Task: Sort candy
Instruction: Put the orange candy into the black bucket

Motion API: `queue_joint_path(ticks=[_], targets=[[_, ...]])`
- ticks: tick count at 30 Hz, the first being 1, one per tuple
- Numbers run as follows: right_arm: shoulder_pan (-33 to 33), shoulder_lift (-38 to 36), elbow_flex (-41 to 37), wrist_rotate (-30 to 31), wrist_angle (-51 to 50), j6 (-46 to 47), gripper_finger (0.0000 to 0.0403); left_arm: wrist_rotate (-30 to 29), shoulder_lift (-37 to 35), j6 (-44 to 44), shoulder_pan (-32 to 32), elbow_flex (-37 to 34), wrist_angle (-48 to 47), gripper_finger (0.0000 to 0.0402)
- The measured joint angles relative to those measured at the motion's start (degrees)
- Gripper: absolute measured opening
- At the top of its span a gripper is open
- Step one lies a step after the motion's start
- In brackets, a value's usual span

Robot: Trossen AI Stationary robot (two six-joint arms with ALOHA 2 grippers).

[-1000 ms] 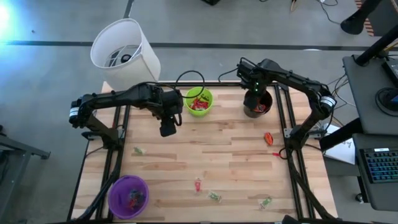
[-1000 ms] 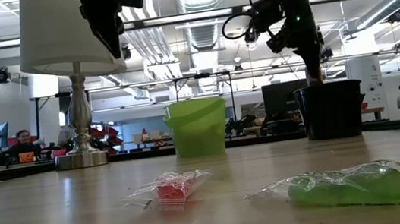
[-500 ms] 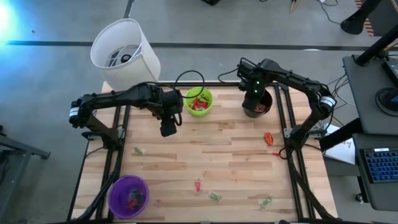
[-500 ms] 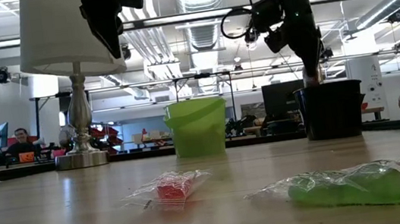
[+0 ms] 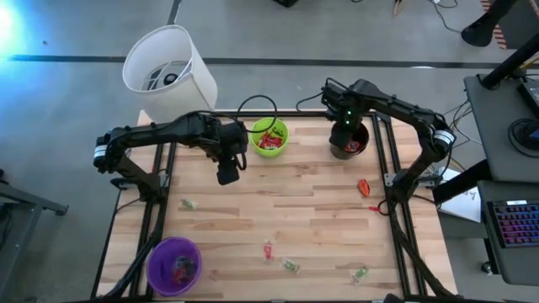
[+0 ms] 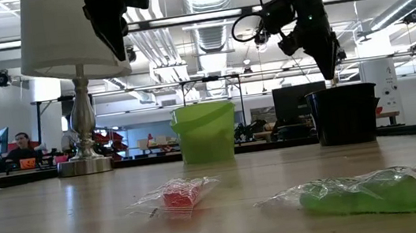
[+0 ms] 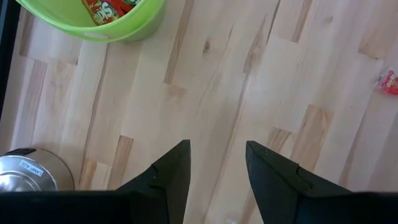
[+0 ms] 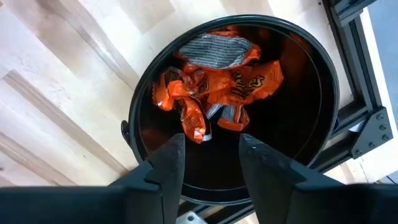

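My right gripper (image 8: pixel 211 140) hangs open, pointing down, just above the black cup (image 5: pixel 348 143) at the table's far right. Orange-wrapped candy (image 8: pixel 230 81) lies heaped inside that cup below the fingers. My left gripper (image 7: pixel 217 149) stands open over bare wood, just near-left of the green cup (image 5: pixel 269 137), which holds red packets (image 7: pixel 102 9). Loose candy lies on the table: an orange piece (image 5: pixel 364 187), a red one (image 5: pixel 269 249), and green ones (image 5: pixel 290 266), (image 5: pixel 360 273), (image 5: pixel 188 204).
A purple cup (image 5: pixel 174 265) with sweets stands at the near left corner. A white-shaded lamp (image 5: pixel 168 71) stands at the far left, its metal base (image 7: pixel 25 168) close to my left gripper. The table's middle is bare wood.
My right gripper has opened while staying in place above the black cup.
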Motion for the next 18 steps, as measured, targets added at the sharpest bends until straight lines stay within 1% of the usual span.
queue_joint_path(ticks=[4,10,14,18], targets=[[0.0,0.0,0.0,0.0,-1.8,0.3,0.0155,0.0,0.0,0.0,0.0,0.0,0.0,0.0137],[0.2,-0.1,0.0,0.0,-10.2,5.4,0.0155,0.1,0.0,-0.1,-0.1,0.0,-1.0,0.0137],[0.8,-2.2,-0.1,-1.0,-9.7,7.9,0.0148,0.1,0.1,-0.1,-0.1,0.0,-2.7,0.0137],[1.7,-4.2,-0.1,-4.2,-9.6,11.6,0.0144,0.1,0.0,0.3,-0.1,0.0,-4.1,0.0137]])
